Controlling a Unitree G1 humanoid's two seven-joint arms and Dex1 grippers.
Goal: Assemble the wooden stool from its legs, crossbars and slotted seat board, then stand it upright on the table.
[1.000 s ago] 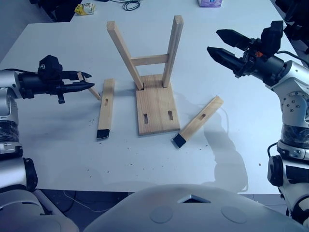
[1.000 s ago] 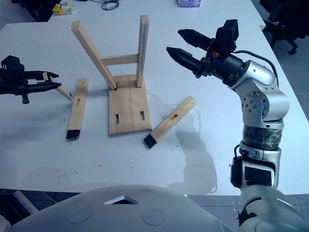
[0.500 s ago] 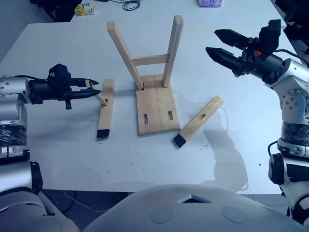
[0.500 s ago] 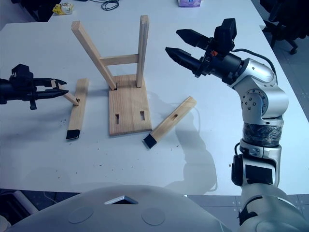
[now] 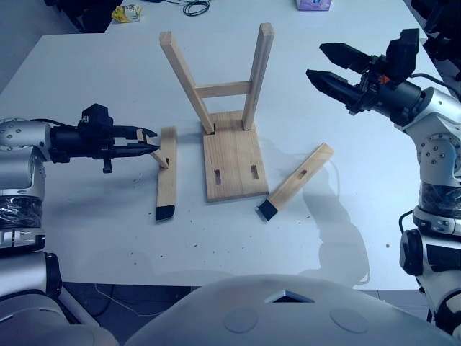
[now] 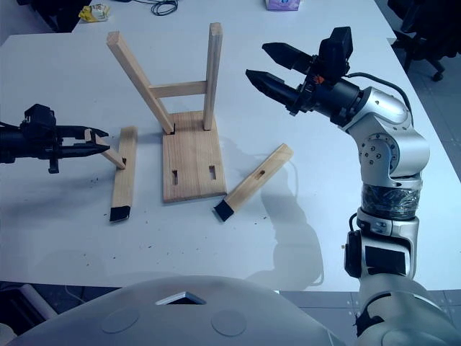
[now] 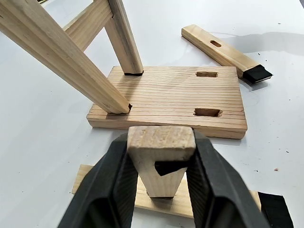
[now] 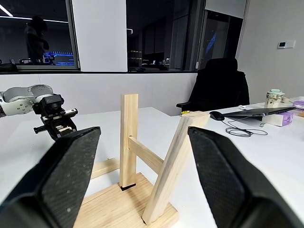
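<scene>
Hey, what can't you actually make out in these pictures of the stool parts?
1. Left wrist view: the left gripper covers the sides of the crossbar; the crossbar itself hides where its tip meets the loose leg.
2. Right wrist view: the empty slots of the seat board, behind the right gripper or past the edge.

Seat board (image 5: 232, 162) flat — two legs (image 5: 258, 76) seemingly socketed
</scene>
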